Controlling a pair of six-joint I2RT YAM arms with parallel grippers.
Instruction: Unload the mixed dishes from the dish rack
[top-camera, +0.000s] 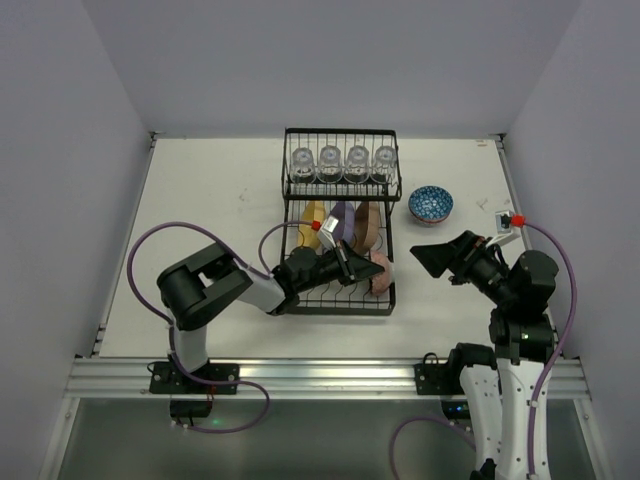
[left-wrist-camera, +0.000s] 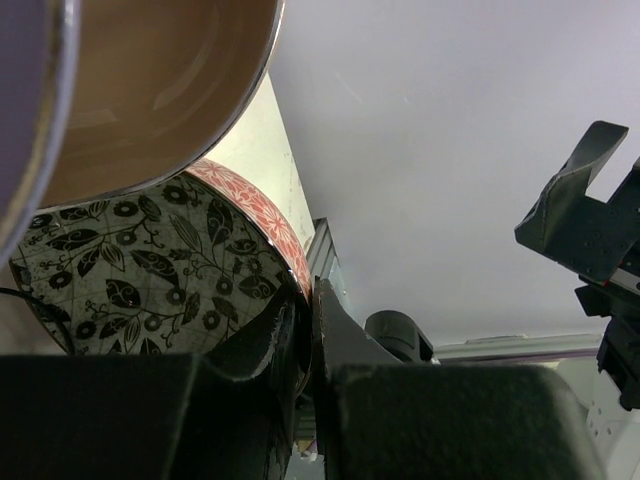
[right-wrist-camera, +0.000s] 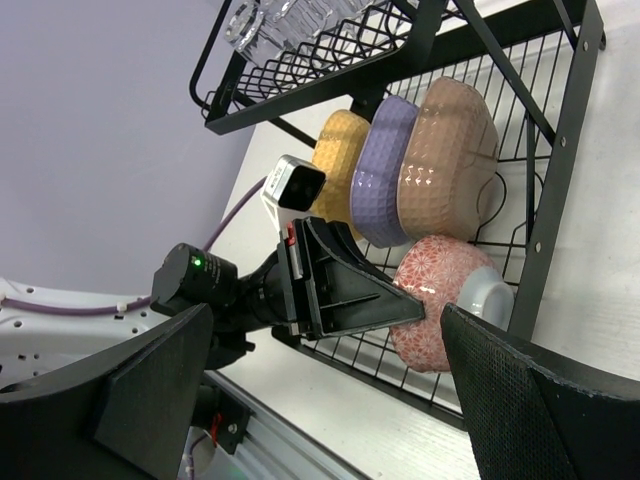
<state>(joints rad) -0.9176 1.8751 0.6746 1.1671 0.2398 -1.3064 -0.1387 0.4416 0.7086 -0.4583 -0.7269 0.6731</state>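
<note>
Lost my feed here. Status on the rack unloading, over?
Left gripper shut on rim of red bowl, bowl inside rack, lower tier. Right gripper open, right of rack. Brown plate close beside bowl.

Left gripper (top-camera: 365, 272) and its pinched red bowl (top-camera: 383, 270) block the dish rack's (top-camera: 337, 311) lower tier; plates (top-camera: 343, 222) crowd their twelve o'clock, upper shelf (top-camera: 338, 184) beyond. Table (top-camera: 200, 200) free at the rack's three o'clock, bar the blue bowl (top-camera: 431, 205).

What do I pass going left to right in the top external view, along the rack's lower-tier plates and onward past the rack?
In order: yellow plate, purple plate, brown plate, blue patterned bowl.
</note>
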